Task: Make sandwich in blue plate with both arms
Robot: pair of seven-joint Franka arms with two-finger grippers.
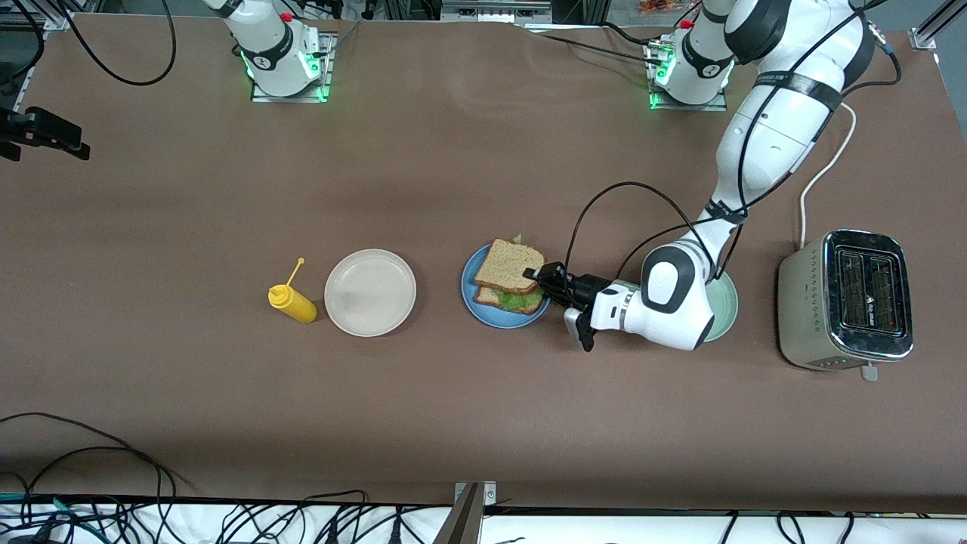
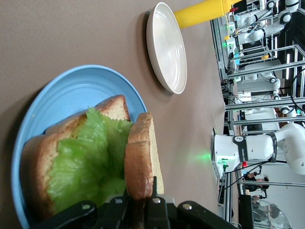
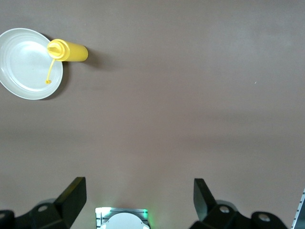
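Observation:
The blue plate (image 1: 483, 311) sits mid-table with the sandwich on it: a bottom bread slice (image 1: 487, 296), a frilly lettuce leaf (image 1: 523, 301), and a top bread slice (image 1: 508, 266) tilted over them. My left gripper (image 1: 538, 278) is shut on the top slice's crust at the edge toward the left arm's end. In the left wrist view the held slice (image 2: 140, 157) stands edge-on in my left gripper (image 2: 143, 210), resting on the lettuce (image 2: 86, 162) over the blue plate (image 2: 71, 90). My right gripper (image 3: 140, 193) waits open and empty, high over the table by its base.
A beige plate (image 1: 370, 292) and a yellow squeeze bottle (image 1: 293, 301) lie toward the right arm's end. A pale green plate (image 1: 727, 302) is partly hidden under the left arm. A toaster (image 1: 850, 298) stands at the left arm's end.

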